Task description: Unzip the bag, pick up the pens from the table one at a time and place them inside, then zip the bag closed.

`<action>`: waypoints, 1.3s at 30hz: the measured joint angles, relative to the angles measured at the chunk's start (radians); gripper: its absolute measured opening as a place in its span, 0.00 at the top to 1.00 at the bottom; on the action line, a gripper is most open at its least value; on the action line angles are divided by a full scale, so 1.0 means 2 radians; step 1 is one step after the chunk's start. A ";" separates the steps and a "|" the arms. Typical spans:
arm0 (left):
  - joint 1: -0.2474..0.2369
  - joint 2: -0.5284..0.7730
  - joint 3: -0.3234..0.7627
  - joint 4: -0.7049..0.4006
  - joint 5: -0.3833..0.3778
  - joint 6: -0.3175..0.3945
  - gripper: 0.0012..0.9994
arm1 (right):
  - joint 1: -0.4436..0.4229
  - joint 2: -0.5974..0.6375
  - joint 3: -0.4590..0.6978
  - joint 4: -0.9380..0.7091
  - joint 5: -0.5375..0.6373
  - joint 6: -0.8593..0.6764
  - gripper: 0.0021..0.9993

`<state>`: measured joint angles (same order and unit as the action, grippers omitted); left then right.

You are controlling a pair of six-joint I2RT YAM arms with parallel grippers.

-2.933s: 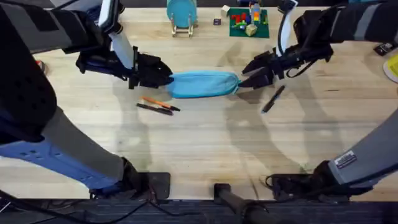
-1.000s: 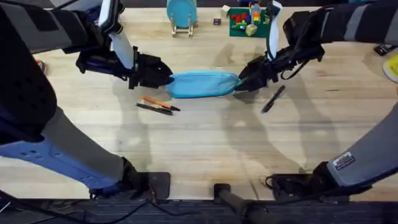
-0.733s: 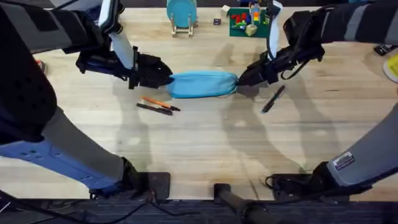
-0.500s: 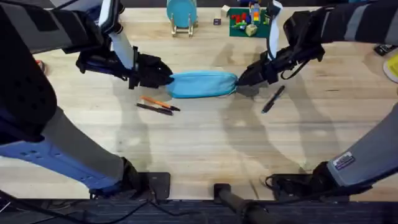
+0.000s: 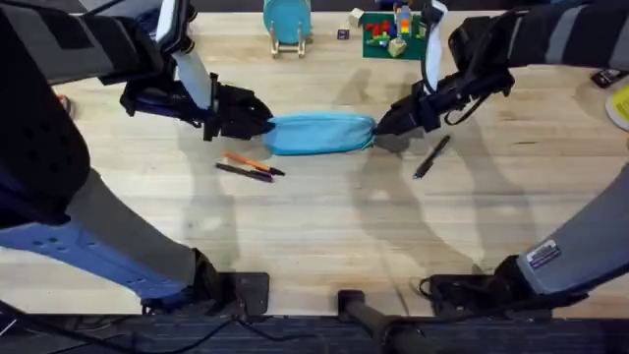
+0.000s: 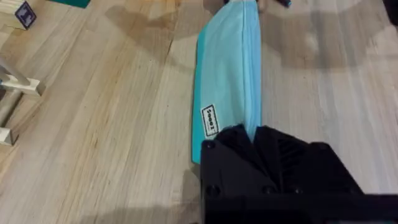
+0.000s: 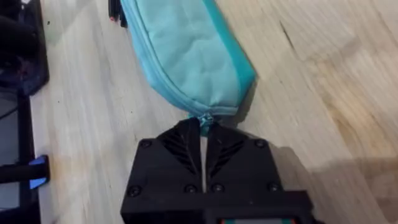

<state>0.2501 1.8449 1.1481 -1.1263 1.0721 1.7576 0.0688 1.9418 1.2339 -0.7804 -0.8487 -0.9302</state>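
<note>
Bag position: the bag (image 5: 320, 133) lies lengthwise just above the middle of the overhead frame, on the table (image 5: 324, 236), stretched between the two grippers.
Left gripper: the left gripper (image 5: 263, 126) meets the bag's left end; in the left wrist view its black fingers (image 6: 249, 140) are closed on that end of the pouch, the fabric running away from them toward the top of the frame.
Right gripper: the right gripper (image 5: 378, 128) meets the bag's right end; in the right wrist view the fingers (image 7: 186, 140) are pressed together with a thin slit between them, pinching the small zipper tab (image 7: 204, 120) at the pouch's tip.
Bag material: soft light blue fabric, slightly creased, with a darker teal band along one long side and a zipper line along the other; a small white label (image 6: 209, 121) with dark print sits near the left end.
Bag shape: long, plump, tapering to rounded ends; the zipper looks closed along its visible length.
Pens, left: an orange pen (image 5: 254, 163) and a dark pen (image 5: 244, 172) lie side by side, slightly angled, below the bag's left end, apart from it.
Pen, right: a black pen (image 5: 431, 156) lies diagonally below and right of the right gripper, clear of the bag.
Table surface: pale wood planks with visible grain and soft shadows from the arms.
</note>
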 joint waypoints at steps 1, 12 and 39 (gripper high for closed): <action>0.000 0.000 0.000 0.000 0.000 0.000 0.96 | -0.001 0.000 0.002 -0.001 0.000 0.004 0.97; 0.000 0.000 0.000 0.000 -0.001 0.000 0.96 | -0.006 -0.001 0.039 -0.046 0.010 0.028 0.97; 0.000 0.000 0.000 0.000 -0.006 0.000 0.96 | 0.011 -0.001 0.082 -0.099 0.009 0.047 0.97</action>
<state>0.2504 1.8446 1.1484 -1.1263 1.0611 1.7576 0.0902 1.9404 1.3981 -0.9789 -0.8316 -0.8371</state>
